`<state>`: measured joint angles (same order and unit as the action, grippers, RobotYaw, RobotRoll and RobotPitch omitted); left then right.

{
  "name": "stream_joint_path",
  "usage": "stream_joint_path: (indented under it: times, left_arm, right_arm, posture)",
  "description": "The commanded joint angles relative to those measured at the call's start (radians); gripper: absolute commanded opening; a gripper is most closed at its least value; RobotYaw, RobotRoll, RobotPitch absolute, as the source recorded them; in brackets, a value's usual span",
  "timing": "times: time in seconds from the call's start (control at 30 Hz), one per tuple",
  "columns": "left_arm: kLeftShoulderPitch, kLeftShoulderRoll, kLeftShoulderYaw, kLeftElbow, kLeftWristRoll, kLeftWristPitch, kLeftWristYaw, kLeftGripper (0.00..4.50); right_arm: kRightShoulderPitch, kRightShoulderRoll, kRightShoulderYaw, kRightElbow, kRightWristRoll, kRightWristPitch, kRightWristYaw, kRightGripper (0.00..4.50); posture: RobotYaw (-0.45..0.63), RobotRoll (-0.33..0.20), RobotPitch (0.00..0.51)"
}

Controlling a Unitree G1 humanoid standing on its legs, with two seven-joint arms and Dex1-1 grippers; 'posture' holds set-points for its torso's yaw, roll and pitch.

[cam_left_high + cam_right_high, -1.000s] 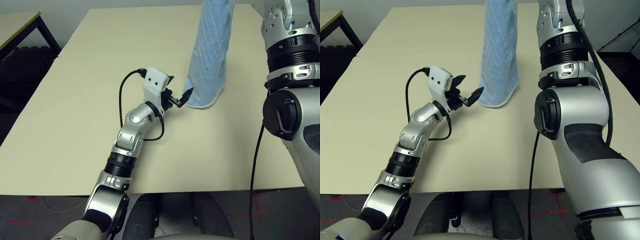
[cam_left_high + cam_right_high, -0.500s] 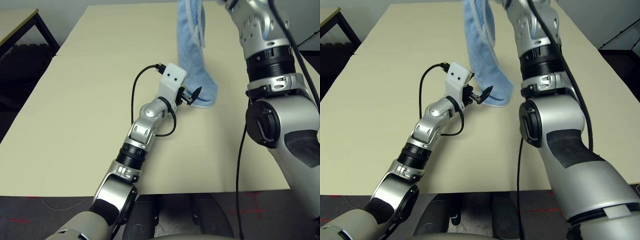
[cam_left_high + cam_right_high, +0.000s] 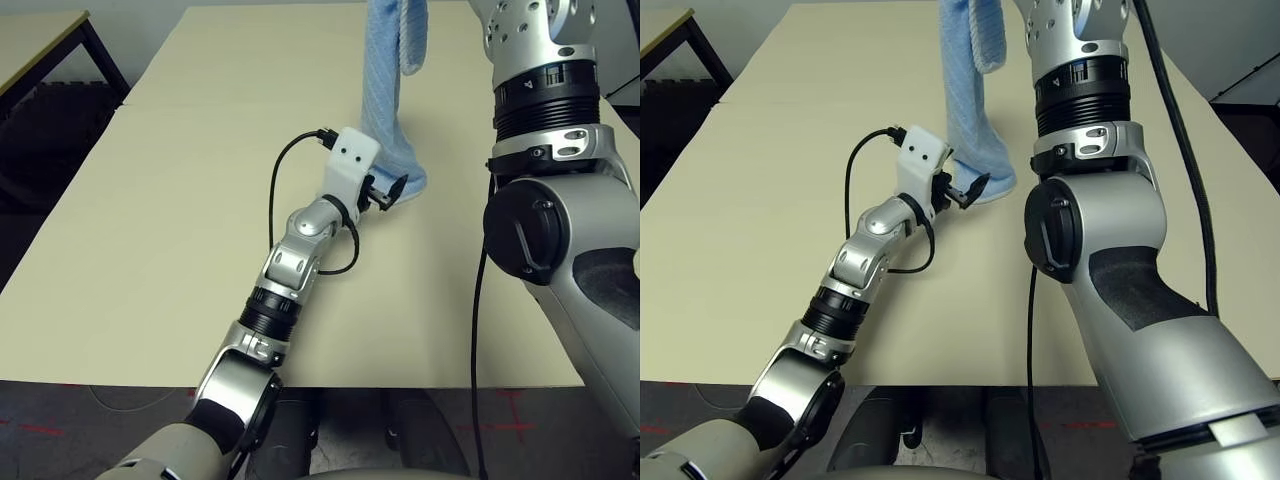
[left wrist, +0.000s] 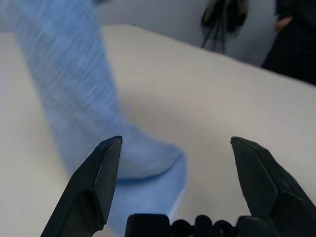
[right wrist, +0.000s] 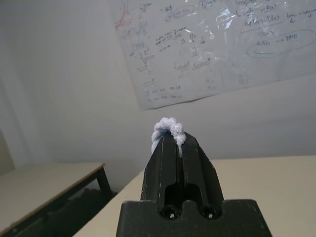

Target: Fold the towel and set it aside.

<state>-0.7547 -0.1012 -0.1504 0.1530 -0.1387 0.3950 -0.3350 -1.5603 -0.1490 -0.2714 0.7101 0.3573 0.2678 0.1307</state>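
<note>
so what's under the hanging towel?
The towel hangs from the shut right hand; its lower end rests bunched on the table. The open left hand is beside it. Table beneath the bunch is covered.

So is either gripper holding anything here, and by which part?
The right gripper pinches the towel by its top edge; it hangs to the table. The left gripper is open, empty.
</note>
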Motion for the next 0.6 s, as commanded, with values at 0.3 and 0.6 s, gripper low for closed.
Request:
stream_joint_path:
  times: [0.3,0.6]
  left_arm:
    - [-0.051,0.023,-0.005,0.185,0.066,0.064,0.081,4.50]
    - [-0.051,0.027,0.032,0.202,0.079,0.111,0.159,4.50]
  right_arm:
    - [0.018,-0.005,0.005,-0.116,0.014,0.041,-0.004,0.05]
    - [0.013,-0.013,-0.001,-0.167,0.024,0.064,-0.012,0.05]
  posture:
    - [0.05,0.000,0.197]
    - [0.05,0.000,0.196]
